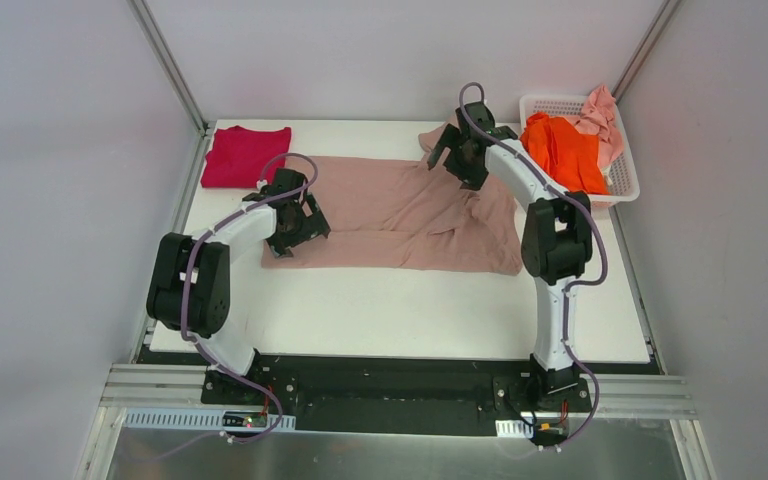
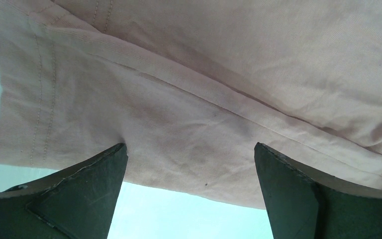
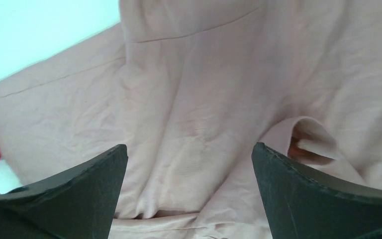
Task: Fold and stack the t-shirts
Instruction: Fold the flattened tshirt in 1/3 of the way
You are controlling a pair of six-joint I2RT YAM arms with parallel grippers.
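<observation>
Dusty-pink t-shirt (image 1: 400, 210) spread on surface (image 1: 410, 310), crimson t-shirt (image 1: 245, 155) folded far left, orange t-shirt (image 1: 560, 150) and pale pink t-shirt (image 1: 602, 115) in basket (image 1: 628, 188), left fingers (image 1: 300, 225) and right fingers (image 1: 460, 160) wide apart over dusty-pink cloth, empty.

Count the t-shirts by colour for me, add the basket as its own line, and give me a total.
dusty-pink beige t-shirt, spread on the table: 1
crimson t-shirt, at the far left corner: 1
orange t-shirt, in the basket: 1
pale pink t-shirt, in the basket: 1
white basket: 1
Total: 5
</observation>
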